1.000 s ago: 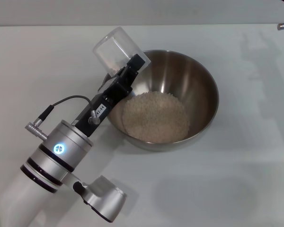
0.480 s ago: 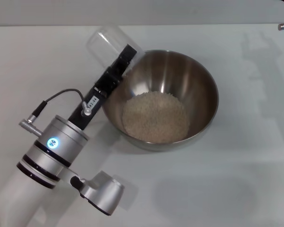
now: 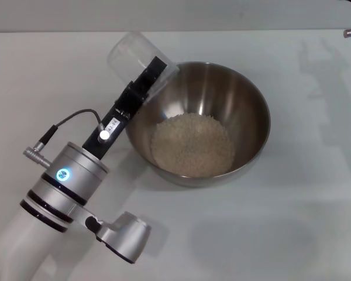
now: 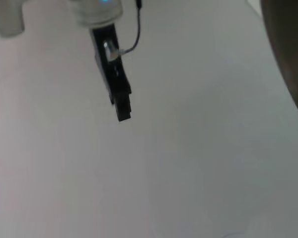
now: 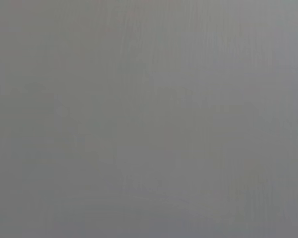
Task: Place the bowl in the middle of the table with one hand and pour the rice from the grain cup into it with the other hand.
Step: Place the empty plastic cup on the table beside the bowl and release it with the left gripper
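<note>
Counting one bowl, one grain cup, one heap of rice and one working arm in the head view. Sitting mid-table, the bowl holds the whole heap on its floor. Clenched on the tipped cup, the left gripper hangs at the bowl's left rim, cup body angled up and away, looking empty. Showing only bare tabletop, a dark curved edge of the bowl and the right arm, the left wrist view misses the cup and rice. Showing nothing but flat grey, the right wrist view gives no sight of the right gripper.
</note>
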